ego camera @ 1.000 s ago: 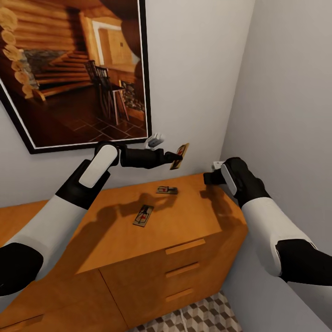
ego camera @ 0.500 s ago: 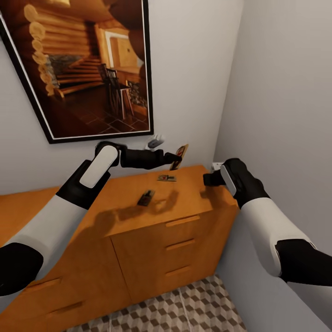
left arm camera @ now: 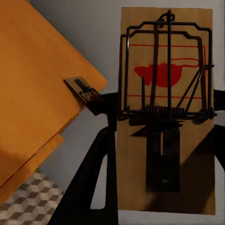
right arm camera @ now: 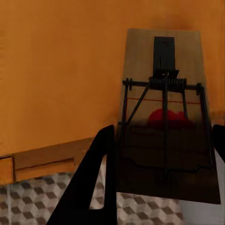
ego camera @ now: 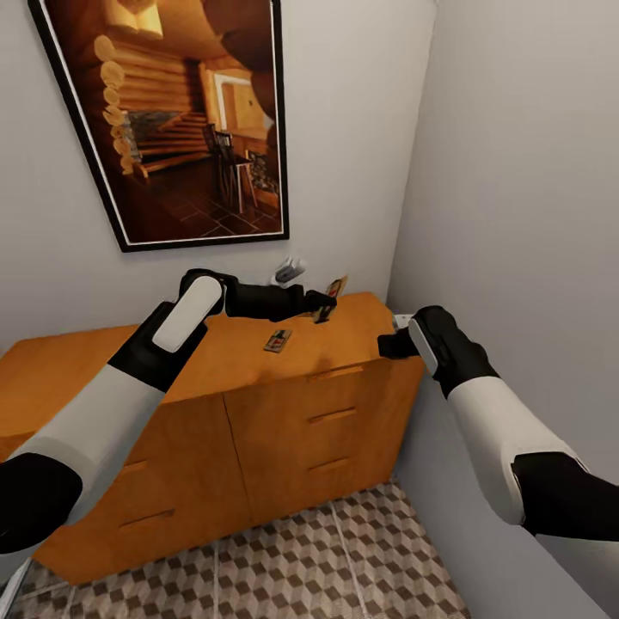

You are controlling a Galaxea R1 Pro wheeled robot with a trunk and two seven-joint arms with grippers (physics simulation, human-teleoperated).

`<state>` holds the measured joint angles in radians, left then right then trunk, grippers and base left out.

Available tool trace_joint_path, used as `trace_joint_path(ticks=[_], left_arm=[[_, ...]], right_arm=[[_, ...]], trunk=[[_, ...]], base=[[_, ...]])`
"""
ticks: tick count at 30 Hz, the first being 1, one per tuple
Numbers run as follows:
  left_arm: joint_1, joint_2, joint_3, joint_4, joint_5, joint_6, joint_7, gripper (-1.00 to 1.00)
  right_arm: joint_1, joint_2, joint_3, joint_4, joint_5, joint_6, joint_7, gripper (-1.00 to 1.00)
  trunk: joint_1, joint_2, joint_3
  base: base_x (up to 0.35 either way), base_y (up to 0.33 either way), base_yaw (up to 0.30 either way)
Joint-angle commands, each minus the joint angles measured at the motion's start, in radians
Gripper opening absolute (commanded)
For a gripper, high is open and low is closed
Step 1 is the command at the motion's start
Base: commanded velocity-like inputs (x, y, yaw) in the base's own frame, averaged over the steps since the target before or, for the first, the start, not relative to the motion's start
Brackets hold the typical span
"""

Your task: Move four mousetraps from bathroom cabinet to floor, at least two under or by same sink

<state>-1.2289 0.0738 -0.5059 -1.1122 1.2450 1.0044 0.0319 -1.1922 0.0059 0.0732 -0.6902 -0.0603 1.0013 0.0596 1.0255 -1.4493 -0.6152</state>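
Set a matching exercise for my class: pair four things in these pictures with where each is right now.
Things:
1. mousetrap with red mouse print
2. shaded mousetrap
3. small mousetrap
4. framed picture

Places:
A. hanging on the wall
B. lying on the cabinet top
C. held in the left gripper
D. held in the right gripper

Pairs: 1-C, 2-D, 3-B, 4-A

I am viewing a corner of pale grey walls (ego camera: 507, 172). A black-framed picture (ego camera: 185, 120) of a log-cabin interior is hanging tilted on the far wall. Orange-brown wooden furniture with bar-handled drawers (ego camera: 335, 415) is standing below. Cube-patterned tile floor (ego camera: 309, 567) is showing beneath.
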Motion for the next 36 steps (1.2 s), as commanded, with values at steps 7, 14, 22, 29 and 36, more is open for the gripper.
trace_joint_path(ticks=[7,14,22,29,36], left_arm=[[0.006,0.001,-0.002,0.0,0.004,0.0,0.005,-1.0],[0.008,0.001,-0.004,0.0,0.004,0.001,0.005,-1.0],[0.051,0.003,-0.111,0.079,0.001,-0.003,0.004,-1.0],[0.092,0.004,-0.323,0.191,0.001,-0.089,0.001,-1.0],[0.146,0.0,-0.606,0.329,0.01,-0.229,-0.005,-1.0]], right_arm=[[0.001,0.0,0.003,0.061,-0.007,0.001,0.0,-1.0],[0.016,0.022,0.002,0.063,-0.007,0.004,0.0,-1.0],[0.092,0.025,0.003,0.064,-0.005,0.0,-0.001,-1.0],[0.198,0.024,0.038,0.063,0.0,-0.014,0.001,-1.0],[0.337,0.025,0.19,0.07,-0.004,-0.095,0.001,-1.0]], trunk=[[-0.001,-0.001,-0.001],[-0.001,-0.001,-0.001],[-0.001,-0.001,-0.001],[-0.001,-0.001,-0.001],[-0.001,-0.001,-0.001]], base=[[-0.333,0.0,0.0],[-0.333,0.0,0.0],[-0.333,0.0,0.0],[-0.333,0.0,0.0],[-0.333,0.0,0.0]])
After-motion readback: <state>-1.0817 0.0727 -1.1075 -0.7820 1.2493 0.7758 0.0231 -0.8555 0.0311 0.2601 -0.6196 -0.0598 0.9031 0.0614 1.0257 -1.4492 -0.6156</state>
